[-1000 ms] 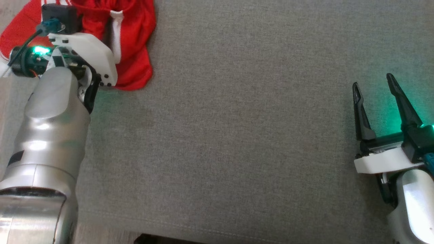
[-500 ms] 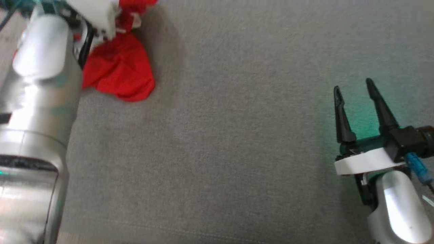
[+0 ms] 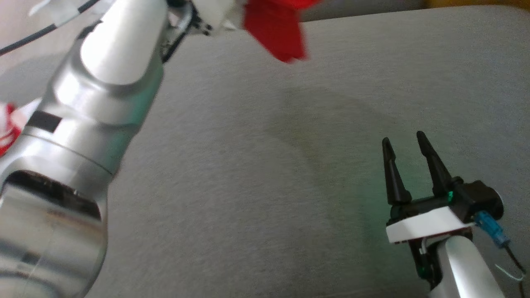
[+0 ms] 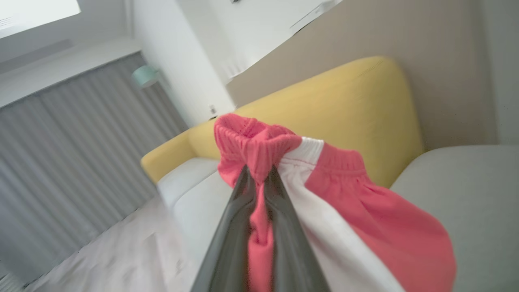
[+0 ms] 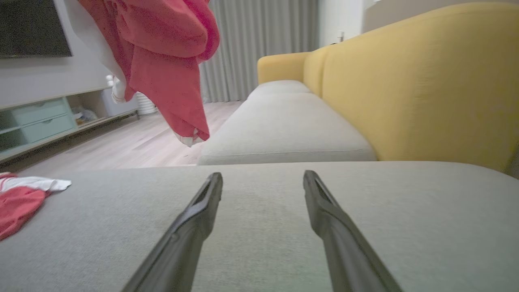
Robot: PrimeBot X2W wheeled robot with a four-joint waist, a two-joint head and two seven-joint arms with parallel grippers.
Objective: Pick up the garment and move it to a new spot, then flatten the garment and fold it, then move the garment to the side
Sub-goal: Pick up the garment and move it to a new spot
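The garment (image 3: 275,29) is red with a white stripe and an elastic waistband, and it hangs in the air at the top of the head view. In the left wrist view my left gripper (image 4: 259,172) is shut on the bunched waistband of the garment (image 4: 357,211), with red cloth pinched between the two fingers. The garment (image 5: 162,61) dangles above the grey sofa cushion (image 3: 265,174), clear of it. My right gripper (image 3: 403,139) is open low at the right over the cushion, with nothing between the fingers of the right gripper (image 5: 262,175).
Another red and white cloth (image 5: 20,198) lies at the cushion's left edge. The yellow sofa back (image 5: 405,81) rises along the right. A second seat cushion (image 5: 284,121) lies beyond, then wooden floor (image 5: 134,146) and a low shelf unit (image 5: 36,117).
My left gripper shut on the garment and raised it off the cushion, up and to the right. The head camera has shifted. The right gripper stays open.
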